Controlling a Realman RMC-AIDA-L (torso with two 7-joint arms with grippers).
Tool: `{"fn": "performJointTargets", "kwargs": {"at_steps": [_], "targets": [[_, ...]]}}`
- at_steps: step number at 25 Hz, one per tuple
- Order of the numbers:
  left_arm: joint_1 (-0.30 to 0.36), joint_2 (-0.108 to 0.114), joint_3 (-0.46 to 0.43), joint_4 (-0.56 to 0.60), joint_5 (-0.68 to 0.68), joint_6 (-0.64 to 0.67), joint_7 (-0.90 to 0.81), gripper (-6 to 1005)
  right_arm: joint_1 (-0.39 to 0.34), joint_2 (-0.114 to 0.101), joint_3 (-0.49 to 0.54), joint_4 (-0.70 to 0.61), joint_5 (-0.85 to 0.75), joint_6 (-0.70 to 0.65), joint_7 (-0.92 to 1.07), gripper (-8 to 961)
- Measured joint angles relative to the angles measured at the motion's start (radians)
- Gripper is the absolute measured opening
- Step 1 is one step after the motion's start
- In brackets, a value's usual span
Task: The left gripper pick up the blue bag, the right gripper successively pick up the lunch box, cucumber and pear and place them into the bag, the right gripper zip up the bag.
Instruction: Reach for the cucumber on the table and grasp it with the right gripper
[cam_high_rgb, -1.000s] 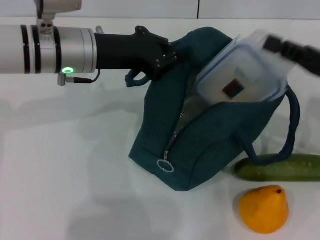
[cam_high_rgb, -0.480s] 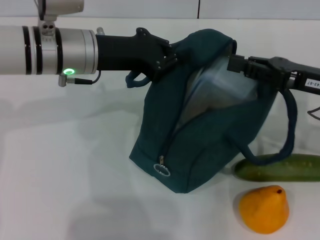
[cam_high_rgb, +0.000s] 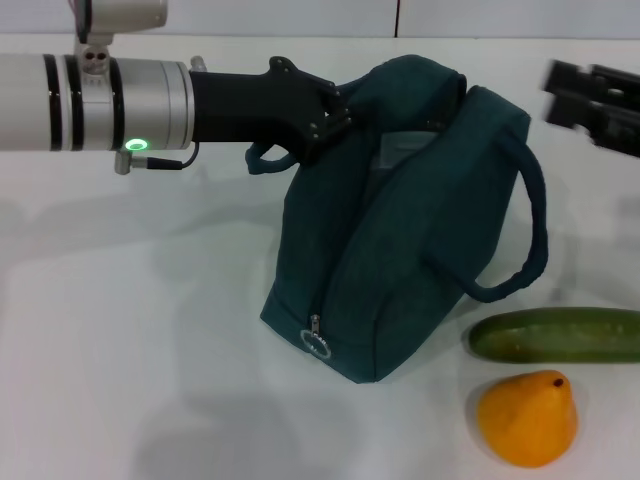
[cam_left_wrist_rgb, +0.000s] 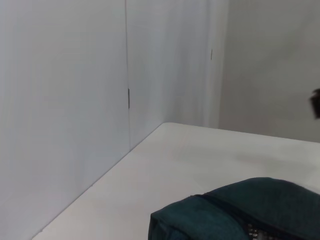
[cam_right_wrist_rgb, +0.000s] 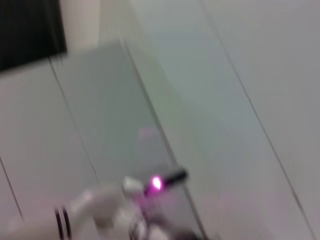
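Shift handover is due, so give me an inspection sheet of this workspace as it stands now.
Surface: white table, bare apart from the job's things.
Blue bag: upright, mouth open, zipper unzipped with its ring pull low at the front; one handle hangs toward the cucumber.
Lunch box: inside the bag, only a pale edge shows.
Cucumber: lying on the table beside the bag.
Pear: on the table, in front of the cucumber.
Clutter: nothing seen.
Left tool: shut on the bag's top edge, holding it up.
Right tool: in the air beyond the bag, apart from it.
Cables: short lead at the left wrist.
Surroundings: plain white wall panels.
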Motion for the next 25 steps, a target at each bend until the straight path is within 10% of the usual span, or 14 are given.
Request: {"fn": "performJointTargets", "kwargs": {"at_steps": [5,13,25], "targets": [[0.016,0.001,-0.001,0.0,0.0,-0.002,0.0,44,-0.072,-0.042,0.065,-0.171,-0.214,0.033,0.086,679],[0.015,0.0,0.0,-0.01,0.001,-0.043,-0.002,43,-0.079,0.004,0.184,-0.385,-0.694,0.058,0.225,690],[0.011,-0.001,0.002,-0.014,-0.011,-0.064,-0.007,43,0.045,0.037,0.105,-0.487,-0.96,0.026,0.355,819]]}}
